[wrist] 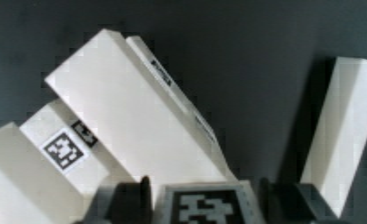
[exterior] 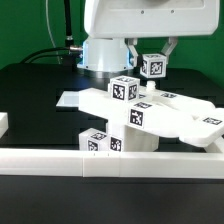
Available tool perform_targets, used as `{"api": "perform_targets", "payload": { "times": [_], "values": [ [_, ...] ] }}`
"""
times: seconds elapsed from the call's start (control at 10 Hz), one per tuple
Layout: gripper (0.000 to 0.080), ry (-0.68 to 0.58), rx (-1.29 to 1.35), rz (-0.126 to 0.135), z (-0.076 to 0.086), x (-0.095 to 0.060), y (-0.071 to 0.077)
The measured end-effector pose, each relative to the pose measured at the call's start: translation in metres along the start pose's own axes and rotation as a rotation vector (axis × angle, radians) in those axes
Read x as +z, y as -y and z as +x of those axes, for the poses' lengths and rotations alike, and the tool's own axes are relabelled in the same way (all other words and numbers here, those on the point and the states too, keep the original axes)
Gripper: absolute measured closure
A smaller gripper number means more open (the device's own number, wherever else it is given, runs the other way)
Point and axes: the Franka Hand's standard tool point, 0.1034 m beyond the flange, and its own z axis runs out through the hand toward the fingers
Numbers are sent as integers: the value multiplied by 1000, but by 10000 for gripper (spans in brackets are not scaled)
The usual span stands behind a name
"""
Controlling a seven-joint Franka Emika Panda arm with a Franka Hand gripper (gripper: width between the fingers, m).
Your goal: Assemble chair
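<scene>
My gripper [exterior: 152, 58] is shut on a small white chair block [exterior: 152, 67] with a black-and-white tag, held in the air above the back of the parts pile. In the wrist view the dark fingers [wrist: 130, 204] clamp this tagged block [wrist: 205, 206] from both sides. Under it lie the other chair pieces [exterior: 140, 112], stacked and leaning: flat white panels, bars and tagged blocks. The wrist view shows a long white panel [wrist: 135, 100], a tagged piece [wrist: 59, 148] and a white bar [wrist: 349, 125] on the dark table.
The low white border wall [exterior: 110, 163] runs along the front, with a short end [exterior: 4, 124] at the exterior view's left. The flat marker board [exterior: 72, 99] lies behind the pile. The arm's white base [exterior: 108, 35] stands at the back.
</scene>
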Motion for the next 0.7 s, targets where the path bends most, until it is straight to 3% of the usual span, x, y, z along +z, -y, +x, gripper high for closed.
{"api": "perform_targets", "payload": {
  "times": [0.7],
  "values": [
    [515,-4,0,-5,4,3,-1]
  ]
}}
